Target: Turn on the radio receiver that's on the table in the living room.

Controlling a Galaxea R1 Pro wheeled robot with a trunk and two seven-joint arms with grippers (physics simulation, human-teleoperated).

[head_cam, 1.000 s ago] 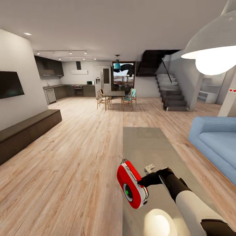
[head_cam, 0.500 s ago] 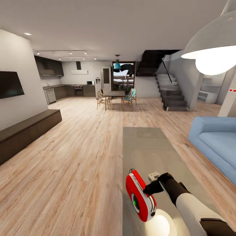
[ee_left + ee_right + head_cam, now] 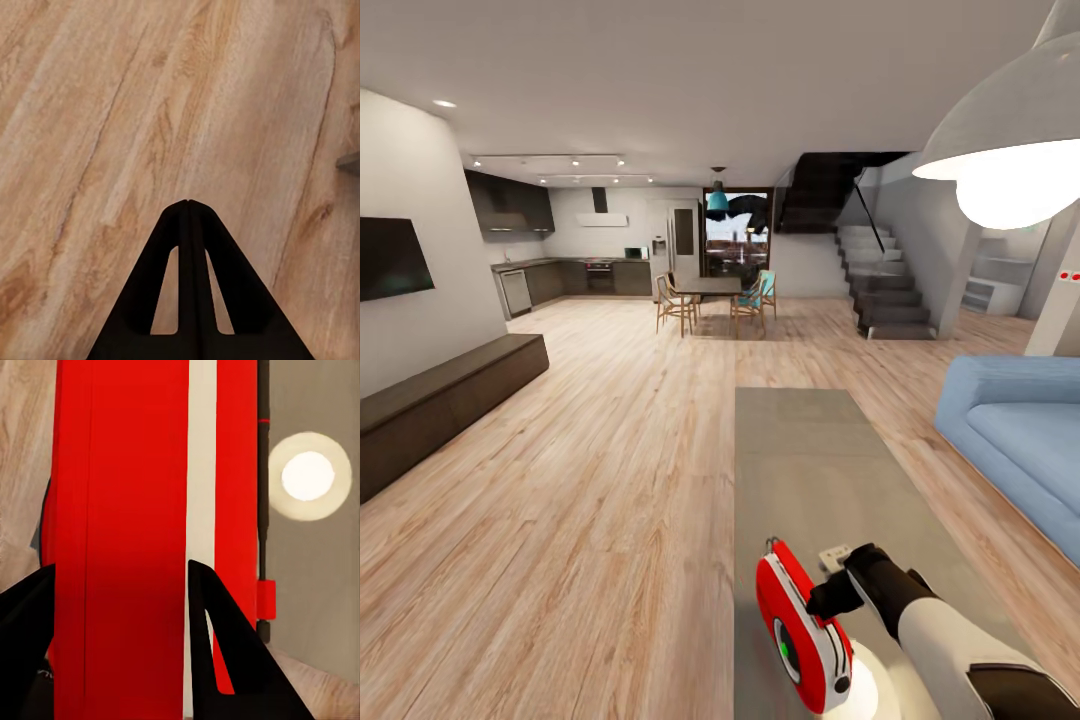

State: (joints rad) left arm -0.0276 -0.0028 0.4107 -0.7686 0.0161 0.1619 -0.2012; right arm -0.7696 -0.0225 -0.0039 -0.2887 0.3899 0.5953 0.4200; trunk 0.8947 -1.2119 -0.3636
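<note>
From the head view, your right gripper (image 3: 828, 598) holds the radio receiver (image 3: 803, 628) on edge over the near end of the surface (image 3: 810, 470), its red face with the green-centred dial turned left; whether it touches the top you cannot tell. The blue sofa (image 3: 1020, 440) sits to the right and the dark bench cabinet (image 3: 440, 400) to the left. In the left wrist view, your left gripper (image 3: 187, 204) has its fingers pressed together, holding nothing, over the wood floor (image 3: 90, 112). In the right wrist view, the fingers (image 3: 225, 645) clamp the red body of the radio receiver (image 3: 135, 510).
</note>
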